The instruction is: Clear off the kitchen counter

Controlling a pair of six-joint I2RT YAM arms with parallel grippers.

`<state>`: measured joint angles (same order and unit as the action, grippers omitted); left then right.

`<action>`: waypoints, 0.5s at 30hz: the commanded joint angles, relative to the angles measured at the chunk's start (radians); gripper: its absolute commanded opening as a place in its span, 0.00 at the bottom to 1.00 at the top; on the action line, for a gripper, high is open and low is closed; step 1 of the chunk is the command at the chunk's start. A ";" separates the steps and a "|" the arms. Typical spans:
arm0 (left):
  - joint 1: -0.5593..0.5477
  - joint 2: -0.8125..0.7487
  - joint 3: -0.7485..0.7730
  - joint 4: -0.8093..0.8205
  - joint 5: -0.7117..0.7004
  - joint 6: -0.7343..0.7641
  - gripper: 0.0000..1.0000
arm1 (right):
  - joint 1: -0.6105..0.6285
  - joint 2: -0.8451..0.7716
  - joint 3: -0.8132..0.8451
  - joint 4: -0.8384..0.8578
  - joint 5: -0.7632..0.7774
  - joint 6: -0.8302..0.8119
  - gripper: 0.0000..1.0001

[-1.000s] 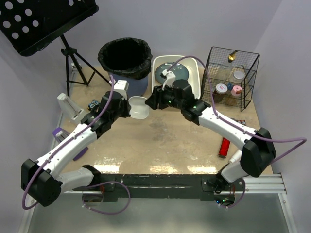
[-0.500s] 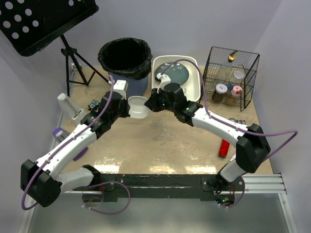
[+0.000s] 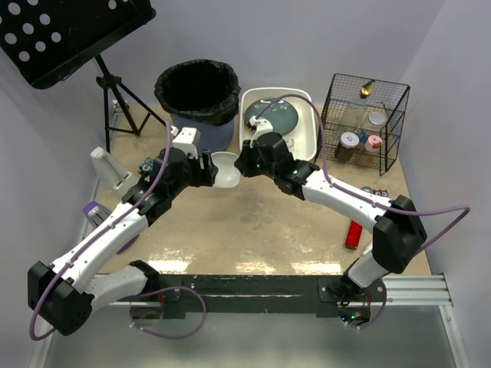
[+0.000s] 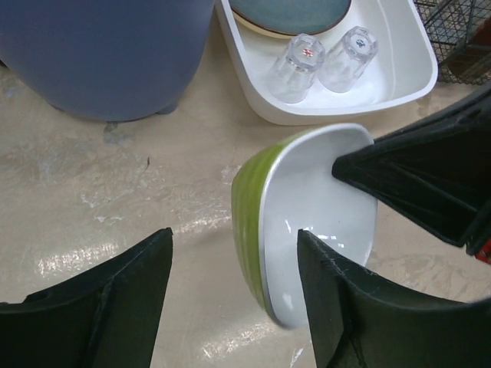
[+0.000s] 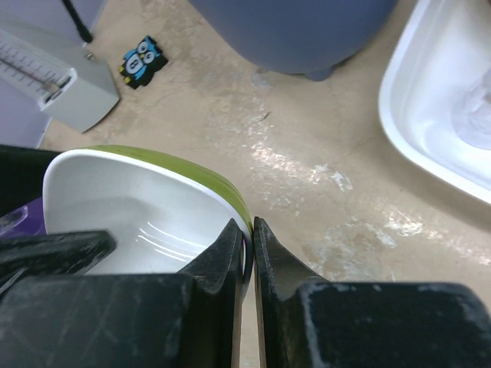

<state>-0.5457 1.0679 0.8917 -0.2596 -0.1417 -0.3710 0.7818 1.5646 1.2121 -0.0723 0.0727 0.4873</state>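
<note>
**Passing bowl, left to right**

Item: bowl, green outside, white inside, tipped on edge above the table, near the bin and tub.

Right hand: pinched shut on the bowl's rim.

Left hand: spread wide, fingers either side of the bowl's lower edge, not gripping.

Table: beige, mottled, lying beneath both arms.

Step, as judged: handover, with the right hand the sole holder.

Next move calls for: the left hand to back straight off without knocking the bowl. The right hand then swings the bowl to the tub and sets it in free space beside the two glasses.
</note>
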 commanded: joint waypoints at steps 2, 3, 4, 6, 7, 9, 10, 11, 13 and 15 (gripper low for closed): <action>0.000 -0.083 -0.033 0.059 0.021 0.000 0.73 | -0.052 0.003 0.044 -0.009 0.095 -0.007 0.00; 0.001 -0.095 -0.039 0.056 0.014 0.001 0.73 | -0.070 0.003 0.041 -0.009 0.099 -0.007 0.00; 0.000 -0.109 -0.048 0.057 0.007 0.001 0.73 | -0.091 0.006 0.040 -0.006 0.096 -0.007 0.00; 0.000 -0.128 -0.063 0.057 -0.001 0.004 0.74 | -0.148 0.012 0.043 0.000 0.090 -0.015 0.00; 0.001 -0.129 -0.068 0.053 -0.004 0.004 0.74 | -0.173 0.018 0.047 0.002 0.088 -0.021 0.00; 0.001 -0.132 -0.071 0.031 -0.009 0.006 0.74 | -0.223 0.037 0.073 -0.003 0.102 -0.032 0.00; 0.003 -0.129 -0.071 0.022 -0.010 0.007 0.74 | -0.240 0.047 0.090 -0.004 0.120 -0.038 0.00; 0.001 -0.132 -0.074 0.020 -0.010 0.006 0.74 | -0.254 0.066 0.105 -0.007 0.143 -0.044 0.00; 0.001 -0.140 -0.085 0.020 -0.012 0.004 0.74 | -0.279 0.106 0.141 -0.009 0.177 -0.052 0.00; 0.001 -0.148 -0.091 0.017 -0.016 0.004 0.74 | -0.299 0.159 0.182 -0.011 0.187 -0.053 0.00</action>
<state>-0.5457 0.9443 0.8162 -0.2550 -0.1394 -0.3737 0.5068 1.6688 1.2873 -0.1127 0.1913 0.4568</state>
